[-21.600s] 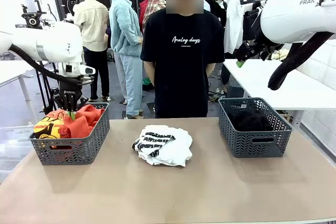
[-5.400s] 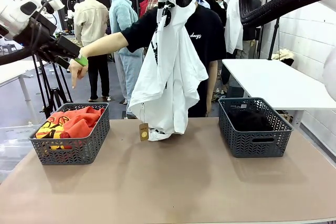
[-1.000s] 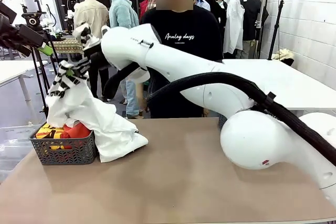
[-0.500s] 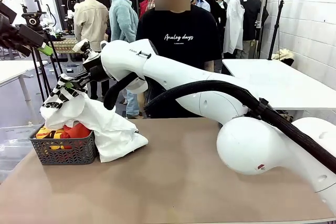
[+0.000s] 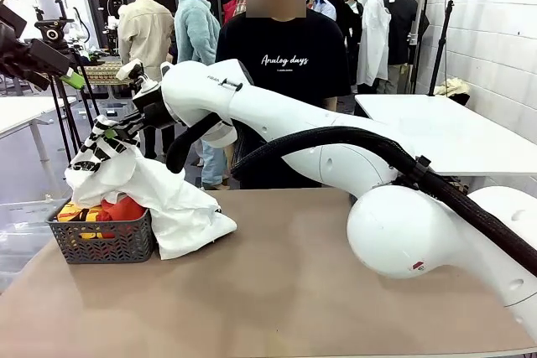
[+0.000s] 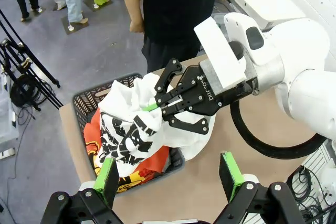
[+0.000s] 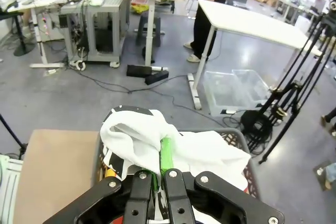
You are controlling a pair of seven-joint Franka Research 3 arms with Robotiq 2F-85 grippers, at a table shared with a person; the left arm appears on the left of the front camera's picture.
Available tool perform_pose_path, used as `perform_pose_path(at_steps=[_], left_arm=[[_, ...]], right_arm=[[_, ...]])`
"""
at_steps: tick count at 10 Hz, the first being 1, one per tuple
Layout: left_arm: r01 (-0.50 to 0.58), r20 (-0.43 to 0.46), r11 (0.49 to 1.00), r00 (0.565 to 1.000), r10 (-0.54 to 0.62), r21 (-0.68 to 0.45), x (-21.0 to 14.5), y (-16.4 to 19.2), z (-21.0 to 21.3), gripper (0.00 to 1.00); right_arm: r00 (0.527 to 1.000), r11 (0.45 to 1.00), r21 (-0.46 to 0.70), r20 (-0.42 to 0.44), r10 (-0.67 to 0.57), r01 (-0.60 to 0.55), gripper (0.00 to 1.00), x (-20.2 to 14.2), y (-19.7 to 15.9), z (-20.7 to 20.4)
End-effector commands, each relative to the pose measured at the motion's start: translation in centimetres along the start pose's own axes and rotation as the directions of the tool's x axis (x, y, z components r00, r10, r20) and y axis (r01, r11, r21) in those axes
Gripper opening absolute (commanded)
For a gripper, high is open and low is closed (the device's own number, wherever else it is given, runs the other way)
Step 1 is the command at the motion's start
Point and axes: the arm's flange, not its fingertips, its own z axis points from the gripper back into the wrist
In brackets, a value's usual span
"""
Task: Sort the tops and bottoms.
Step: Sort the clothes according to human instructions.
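The right gripper (image 5: 112, 132) pinches the white shirt (image 5: 159, 194) over the basket (image 5: 101, 245) at left. Drop it fully inside. The left gripper (image 6: 168, 174) is wide apart, empty.

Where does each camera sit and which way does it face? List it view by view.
Front: fixed at the robot's table edge, facing the person; right arm crosses left.
Left wrist: high up, looking down past the open left gripper at the basket.
Right wrist: looks along the right gripper, shut on the white striped T-shirt.
Shared: that shirt and the basket.
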Motion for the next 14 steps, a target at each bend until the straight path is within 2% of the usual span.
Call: perform_pose_path(at_steps=[1, 2, 4, 6, 9, 14], left_arm=[[0.001, 0.001, 1.000, 1.000, -0.001, 0.002, 0.1, 0.0, 0.1, 1.00], [0.001, 0.001, 1.000, 1.000, -0.001, 0.002, 0.1, 0.0, 0.1, 1.00], [0.001, 0.001, 1.000, 1.000, -0.001, 0.002, 0.1, 0.0, 0.1, 1.00], [0.001, 0.001, 1.000, 1.000, -0.001, 0.002, 0.1, 0.0, 0.1, 1.00], [0.001, 0.001, 1.000, 1.000, -0.001, 0.002, 0.1, 0.0, 0.1, 1.00], [0.001, 0.001, 1.000, 1.000, -0.001, 0.002, 0.1, 0.0, 0.1, 1.00]], right_arm=[[0.998, 0.992, 0.110, 0.030, 0.053, -0.056, 0.00, 0.7, -5.0, -5.2], [0.999, 0.988, 0.145, -0.004, 0.051, -0.050, 0.00, 0.7, -7.3, -7.5], [0.988, 0.974, 0.222, -0.137, 0.069, -0.037, 0.00, -0.1, -11.0, -13.0], [0.981, 0.958, 0.286, -0.180, 0.078, -0.023, 0.00, -0.6, -13.4, -17.9], [0.973, 0.972, 0.231, -0.211, 0.093, -0.042, 0.00, 0.3, -15.7, -22.4], [0.932, 0.956, 0.284, -0.360, 0.032, 0.077, 0.00, -0.8, -19.9, -29.3]])
